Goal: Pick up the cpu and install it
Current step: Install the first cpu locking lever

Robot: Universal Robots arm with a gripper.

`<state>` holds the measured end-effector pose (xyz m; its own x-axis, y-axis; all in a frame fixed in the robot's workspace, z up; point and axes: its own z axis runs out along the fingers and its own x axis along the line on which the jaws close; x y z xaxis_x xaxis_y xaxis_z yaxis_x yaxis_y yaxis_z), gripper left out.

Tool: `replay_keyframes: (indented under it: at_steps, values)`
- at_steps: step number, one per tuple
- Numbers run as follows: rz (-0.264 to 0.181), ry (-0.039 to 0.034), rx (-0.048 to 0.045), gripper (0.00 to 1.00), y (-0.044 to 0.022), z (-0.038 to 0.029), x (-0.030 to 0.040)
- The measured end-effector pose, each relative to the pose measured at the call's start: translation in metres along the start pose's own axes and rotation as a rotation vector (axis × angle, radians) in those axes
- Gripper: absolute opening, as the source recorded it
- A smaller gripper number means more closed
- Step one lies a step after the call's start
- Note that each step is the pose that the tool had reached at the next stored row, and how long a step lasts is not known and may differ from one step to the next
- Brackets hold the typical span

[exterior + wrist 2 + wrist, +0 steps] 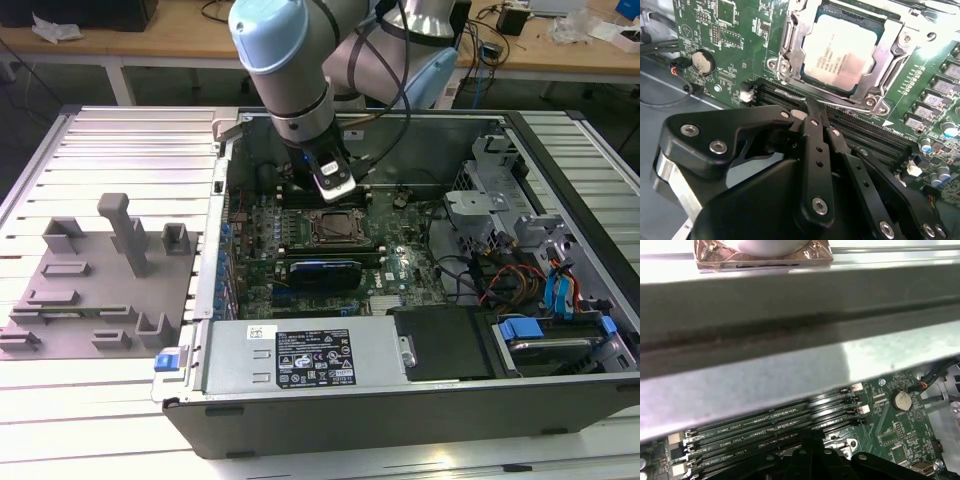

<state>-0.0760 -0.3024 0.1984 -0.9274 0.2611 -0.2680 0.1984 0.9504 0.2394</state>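
Observation:
The cpu [840, 52] is a flat square chip with a silvery top. It lies in the silvery socket frame [790, 45] on the green motherboard, and in the exterior view the cpu [337, 227] sits mid-board inside the open computer case. My gripper [812, 106] is shut with nothing between its fingers. Its tips hover just beside the socket's edge, close to the thin metal lever [850, 106]. From the exterior view, the gripper [336, 187] hangs just beyond the socket. In the first wrist view the gripper [807, 440] points at the memory slots.
The computer case [400, 410] walls surround the board. A grey plastic tray [100, 290] with upright posts lies on the exterior view's left. Memory slots [775, 425] run beside the socket. Drive cage and cables [520, 270] crowd the exterior view's right. A coin cell [702, 61] sits nearby.

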Motion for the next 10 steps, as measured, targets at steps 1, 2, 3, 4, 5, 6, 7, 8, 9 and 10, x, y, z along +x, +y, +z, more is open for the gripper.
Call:
replay_keyframes:
  at_steps: [1, 2, 3, 4, 5, 6, 7, 8, 9, 10]
  values:
    - [0.000, -0.0018, -0.0001, 0.11, -0.0003, 0.0005, 0.0001]
    - [-0.001, -0.0041, 0.0000, 0.11, -0.0008, 0.0011, 0.0003]
    - [-0.002, -0.0070, 0.0003, 0.11, -0.0016, 0.0019, 0.0004]
    - [-0.003, -0.0100, 0.0015, 0.11, -0.0024, 0.0025, 0.0004]
    - [-0.003, -0.0118, 0.0018, 0.11, -0.0030, 0.0029, 0.0004]
    - [-0.004, -0.0131, 0.0019, 0.11, -0.0033, 0.0032, 0.0004]
    - [-0.004, -0.0149, 0.0021, 0.11, -0.0039, 0.0037, 0.0006]
    - [-0.005, -0.0163, 0.0024, 0.11, -0.0042, 0.0041, 0.0006]
    - [-0.005, -0.0183, 0.0027, 0.11, -0.0045, 0.0047, 0.0007]
    - [-0.006, -0.0195, 0.0029, 0.11, -0.0048, 0.0049, 0.0008]
